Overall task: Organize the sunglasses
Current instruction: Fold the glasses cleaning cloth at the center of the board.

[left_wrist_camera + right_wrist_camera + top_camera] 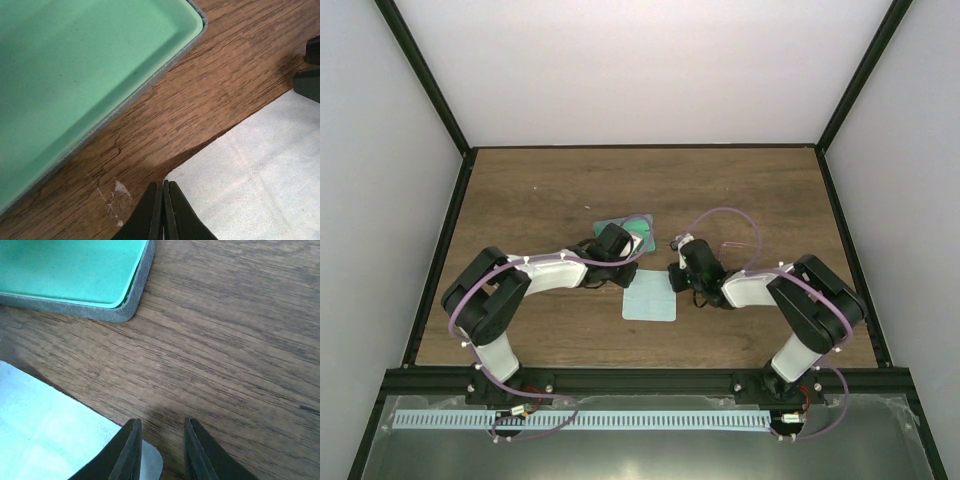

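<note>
At the left wrist: left gripper [164, 187] fully closed, both fingers pressed flat together, nothing visible between them. The tips sit at the nearest corner of the pale cloth [260, 170]; cannot tell whether they touch it. The cloth lies flat with faint fold creases, and a shadow runs along its edge. There are small white scuffs on the wood just left of the fingers.

Beyond the tips is a strip of bare table [200, 105]. Past that is the open case [90, 65], with a green inside and a thin grey rim. The case is apart from the cloth.

At the right wrist: right gripper [161, 424] has only a narrow gap, with the fingers roughly parallel and low over the table. It holds nothing. One rounded corner of the cloth lies under the left-hand finger in this view and shows slightly in the gap. The rest of the gap shows wood. A corner of the case is at upper left, separated from the cloth by bare wood.

From the top camera: both arms reach toward the middle of the table, one gripper at each far corner of the cloth. The case lies just beyond the cloth, partly covered by the left wrist.

Sunglasses: not made out in any view.
</note>
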You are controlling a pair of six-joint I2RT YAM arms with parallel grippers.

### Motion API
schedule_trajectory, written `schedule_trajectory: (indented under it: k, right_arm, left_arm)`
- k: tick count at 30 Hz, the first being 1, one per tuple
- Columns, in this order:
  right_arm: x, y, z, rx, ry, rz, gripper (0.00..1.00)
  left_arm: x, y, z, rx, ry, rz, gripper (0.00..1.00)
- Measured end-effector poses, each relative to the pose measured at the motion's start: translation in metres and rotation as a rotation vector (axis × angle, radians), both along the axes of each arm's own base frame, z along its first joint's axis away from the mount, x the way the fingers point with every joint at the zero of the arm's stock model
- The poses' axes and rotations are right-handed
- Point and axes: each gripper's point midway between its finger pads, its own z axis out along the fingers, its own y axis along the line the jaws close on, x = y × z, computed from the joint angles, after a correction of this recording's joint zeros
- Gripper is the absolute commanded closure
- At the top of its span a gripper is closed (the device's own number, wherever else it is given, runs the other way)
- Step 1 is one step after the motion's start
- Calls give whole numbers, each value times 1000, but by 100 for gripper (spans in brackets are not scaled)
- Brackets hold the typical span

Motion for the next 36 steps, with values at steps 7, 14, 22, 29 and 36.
schedule_trajectory:
  k: [7, 14, 22, 29, 36]
  right_arm:
    - [-3, 4, 0, -9, -3, 13, 75]
    - [-9, 9, 0, -19, -2, 24, 74]
    - [-10, 8, 0, -19, 0, 15, 80]
    - [-10, 7, 0, -21, 2, 3, 91]
    - [-10, 6, -1, -24, 3, 2, 99]
  left_arm:
    - [0, 2, -1, 8, 2, 3, 96]
    - [-1, 2, -1, 8, 3, 3, 96]
    - [-1, 1, -1, 7, 3, 4, 96]
    - [-1, 2, -1, 8, 4, 4, 96]
    - [-1, 1, -1, 8, 4, 4, 96]
